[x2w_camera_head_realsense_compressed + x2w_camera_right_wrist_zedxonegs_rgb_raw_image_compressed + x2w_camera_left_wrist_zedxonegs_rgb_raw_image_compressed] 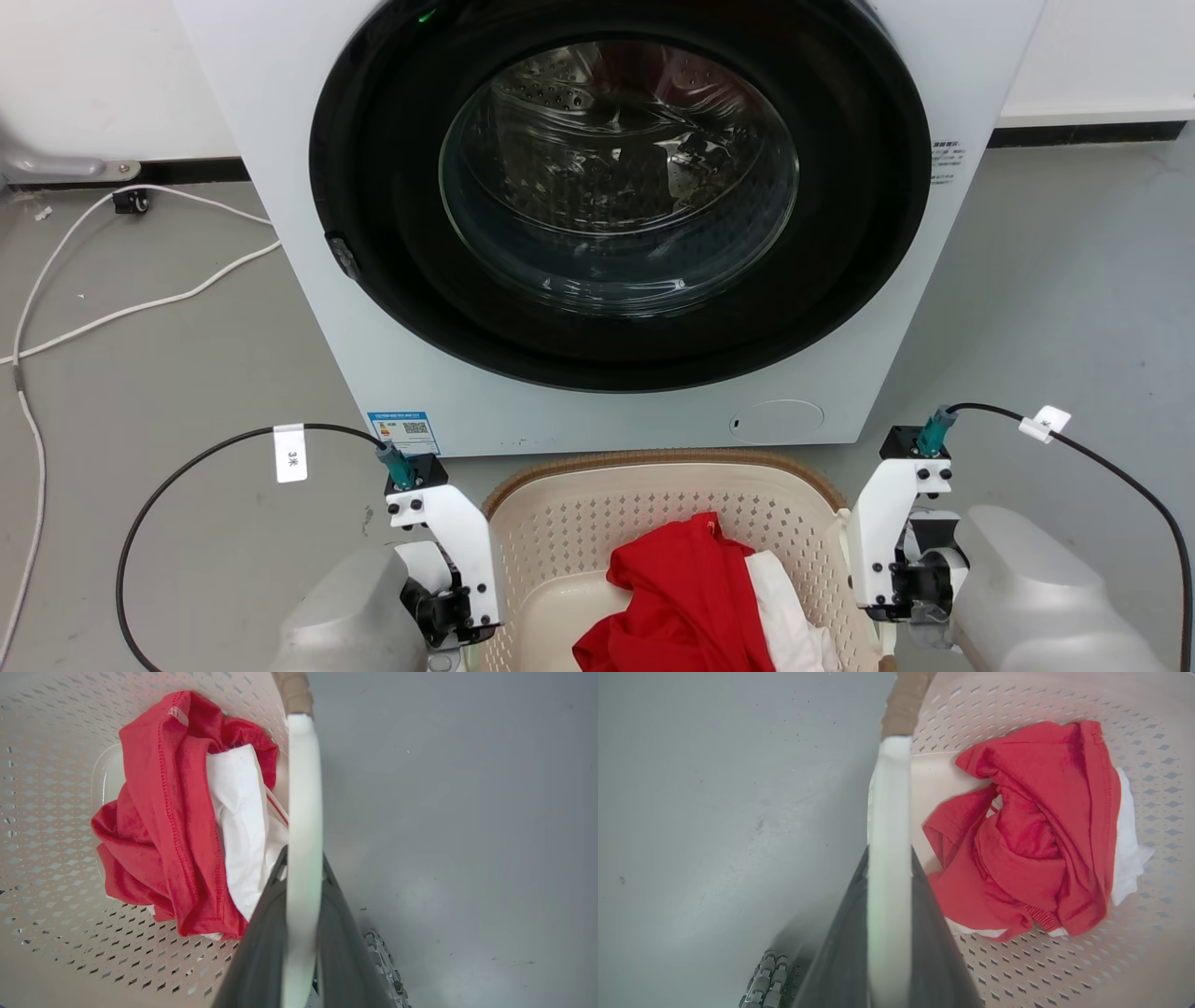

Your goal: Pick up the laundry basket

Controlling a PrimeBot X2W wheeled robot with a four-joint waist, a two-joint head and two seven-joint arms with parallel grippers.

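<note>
The laundry basket (597,523), cream with perforated walls and a brown woven-look rim (653,459), is low in the head view, in front of the washing machine. A red garment (686,597) and a white one (789,607) lie inside it. My left gripper (889,854) is shut on the basket's white side handle (889,788), one dark finger on each side of it. On the opposite side, my right gripper (303,856) is shut on the other white handle (303,774). The head view shows both wrists pointing down at the basket's two sides, fingertips hidden.
A white front-loading washing machine (280,140) with a dark round door (616,215) stands just beyond the basket, door closed. White cables (121,308) trail over the grey floor (1055,308) at the left. Black cables loop from both wrists.
</note>
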